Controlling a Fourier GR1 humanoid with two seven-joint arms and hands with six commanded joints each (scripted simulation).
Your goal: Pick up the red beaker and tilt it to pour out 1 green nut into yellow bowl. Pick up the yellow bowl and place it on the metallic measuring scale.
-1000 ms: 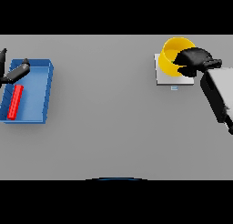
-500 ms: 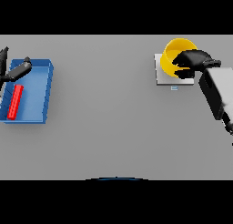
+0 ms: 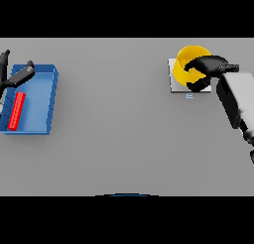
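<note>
Right hand (image 3: 206, 68) has its fingers curled round the near rim of the yellow bowl (image 3: 191, 59), which sits on the metallic measuring scale (image 3: 174, 82) directly under those fingers. Risk, as I judge it: if they drag on the rim while letting go, the bowl could tip or slide off the small plate. Beyond lies plain grey table (image 3: 114, 119); far left, the left hand (image 3: 17, 77), fingers spread and holding nothing, hangs over a blue tray (image 3: 42, 104), the red beaker (image 3: 17, 110) lying just below its fingertips.
</note>
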